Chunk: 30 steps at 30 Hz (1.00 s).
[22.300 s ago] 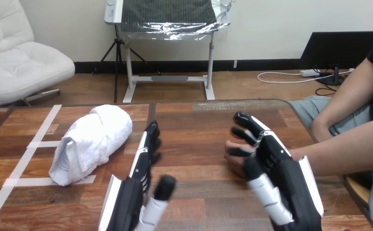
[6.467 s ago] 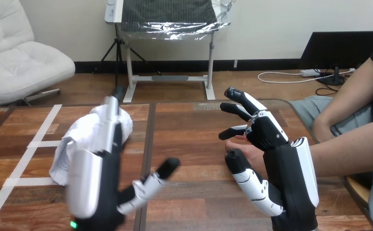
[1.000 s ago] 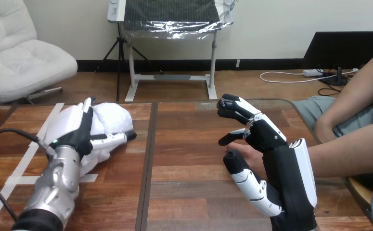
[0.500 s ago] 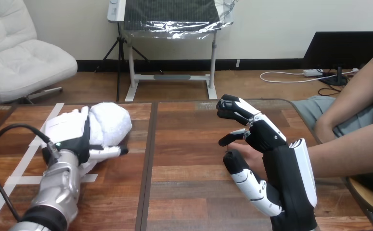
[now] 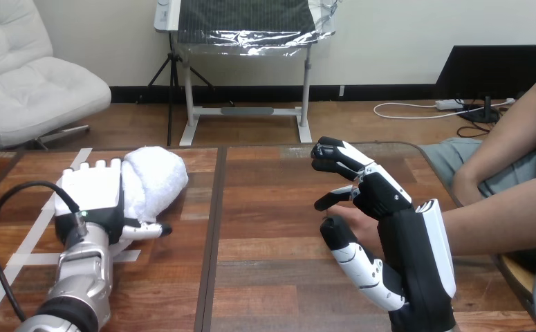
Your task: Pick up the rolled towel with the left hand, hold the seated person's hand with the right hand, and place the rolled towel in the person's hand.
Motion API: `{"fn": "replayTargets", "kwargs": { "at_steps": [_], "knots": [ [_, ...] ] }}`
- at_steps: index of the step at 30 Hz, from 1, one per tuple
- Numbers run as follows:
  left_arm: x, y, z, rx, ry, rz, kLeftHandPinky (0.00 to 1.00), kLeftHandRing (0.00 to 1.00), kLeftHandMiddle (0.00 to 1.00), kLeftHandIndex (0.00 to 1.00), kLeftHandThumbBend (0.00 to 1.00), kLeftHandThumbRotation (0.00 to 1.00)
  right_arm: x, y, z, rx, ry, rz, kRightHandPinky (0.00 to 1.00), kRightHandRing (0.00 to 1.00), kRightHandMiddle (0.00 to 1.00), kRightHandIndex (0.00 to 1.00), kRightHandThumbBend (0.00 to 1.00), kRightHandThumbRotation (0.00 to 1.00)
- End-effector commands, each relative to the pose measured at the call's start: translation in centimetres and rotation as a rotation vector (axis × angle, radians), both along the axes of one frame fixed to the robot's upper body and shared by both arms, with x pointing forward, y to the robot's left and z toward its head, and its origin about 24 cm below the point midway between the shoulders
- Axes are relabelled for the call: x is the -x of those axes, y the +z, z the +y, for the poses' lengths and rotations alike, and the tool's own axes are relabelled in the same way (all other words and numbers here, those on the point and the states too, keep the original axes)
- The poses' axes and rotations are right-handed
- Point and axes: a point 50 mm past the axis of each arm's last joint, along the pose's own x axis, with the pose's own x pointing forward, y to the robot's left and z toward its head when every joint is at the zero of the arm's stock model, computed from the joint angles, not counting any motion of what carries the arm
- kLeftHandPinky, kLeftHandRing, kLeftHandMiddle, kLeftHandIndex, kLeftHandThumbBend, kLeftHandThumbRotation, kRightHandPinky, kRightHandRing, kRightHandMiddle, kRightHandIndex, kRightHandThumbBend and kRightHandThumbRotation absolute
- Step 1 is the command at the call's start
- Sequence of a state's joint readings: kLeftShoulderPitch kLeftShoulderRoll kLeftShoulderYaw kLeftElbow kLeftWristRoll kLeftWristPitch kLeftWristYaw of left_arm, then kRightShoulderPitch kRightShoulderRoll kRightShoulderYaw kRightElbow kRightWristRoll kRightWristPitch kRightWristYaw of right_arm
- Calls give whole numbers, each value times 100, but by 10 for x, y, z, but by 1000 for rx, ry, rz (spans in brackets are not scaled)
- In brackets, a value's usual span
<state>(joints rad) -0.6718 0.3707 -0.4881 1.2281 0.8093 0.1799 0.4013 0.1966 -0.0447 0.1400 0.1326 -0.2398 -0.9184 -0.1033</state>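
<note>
A white rolled terry towel point(image 5: 157, 177) lies on the brown wooden surface point(image 5: 272, 194) in the left part of the frame. It slants from the upper right, near the seam between the boards, down towards the lower left. Its rounded far end is in plain sight; its near end is covered by the left hand point(image 5: 88, 196).

That hand sits palm down on the towel with the white shell of its back facing up, and its silver forearm runs to the bottom left corner. Its fingers are spread open, and four short rounded ends show at the top of the hand's back. Its thumb point(image 5: 144, 230) reaches out to the right along the towel's near lower edge, but the hand is not closed about the roll. The towel rests on the surface. Strips of white tape point(image 5: 35, 228) cross the boards beside and under it.

In the right half of the frame the right hand point(image 5: 391, 207) stands raised from the bottom edge, wide and loose. Its fingers point(image 5: 334, 153) are half bent and spread towards the upper left, and its thumb point(image 5: 353, 259) points up and to the left below them. The person's hand point(image 5: 350, 221) lies on the surface just under this hand, showing in the gap between the thumb and the lowest finger. None of the robot's fingers is closed round it, and I cannot tell whether the palm touches it. The person's bare forearm point(image 5: 503, 220) runs from there to the right edge of the frame. The towel and the person's hand are well apart, with bare boards between them.
</note>
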Motion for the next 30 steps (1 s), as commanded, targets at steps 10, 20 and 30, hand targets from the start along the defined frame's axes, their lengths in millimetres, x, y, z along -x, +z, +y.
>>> {"fn": "replayTargets", "kwargs": {
  "at_steps": [10,20,30],
  "knots": [
    [-18,23,-11,-109,-34,-85,87,90,93,93,89,44,-9,14,-1,-2,4,-68,48,74,84,74,62,72],
    [-19,21,-13,-78,-2,-56,63,67,69,75,75,26,-9,14,-1,-3,5,-70,47,73,83,74,62,71],
    [-18,19,-13,-56,10,-54,40,48,53,59,72,13,-9,15,-2,-2,1,-75,46,73,83,73,62,70]
  ]
}}
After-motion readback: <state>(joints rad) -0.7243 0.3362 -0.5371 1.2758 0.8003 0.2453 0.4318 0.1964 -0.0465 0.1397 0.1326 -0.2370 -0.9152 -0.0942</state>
